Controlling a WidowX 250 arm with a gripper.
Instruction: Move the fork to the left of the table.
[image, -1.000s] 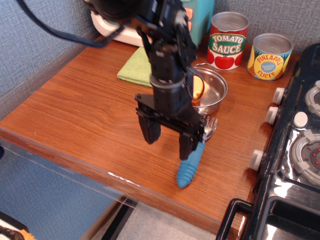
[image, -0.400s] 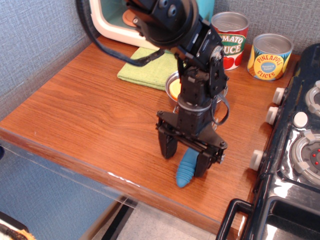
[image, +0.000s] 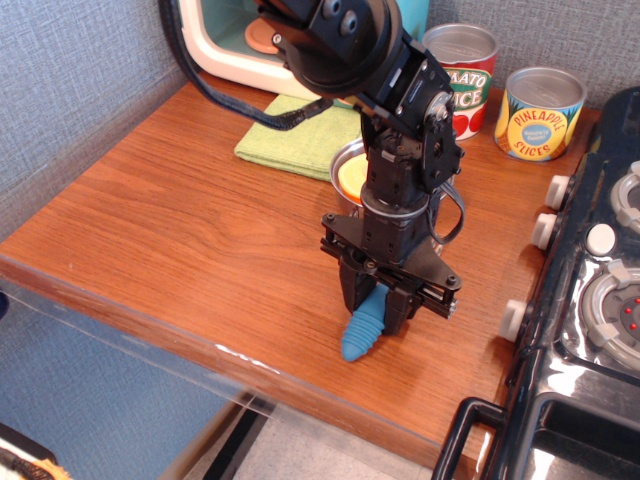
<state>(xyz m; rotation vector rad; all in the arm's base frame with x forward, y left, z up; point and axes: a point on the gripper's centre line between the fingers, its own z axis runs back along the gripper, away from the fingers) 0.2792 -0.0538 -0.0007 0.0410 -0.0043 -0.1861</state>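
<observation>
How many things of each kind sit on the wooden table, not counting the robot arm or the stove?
Cans: 2, the tomato sauce can and the pineapple can
Forks: 1, the blue-handled fork
Pans: 1, the metal pan
Cloths: 1, the green cloth
Microwaves: 1, the teal toy microwave
Food pieces: 1, the yellow and orange piece in the pan
Total: 7

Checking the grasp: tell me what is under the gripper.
Under the gripper the fork shows only its blue ribbed handle end, resting on the table near the front edge. The fingers cover the metal head.
</observation>
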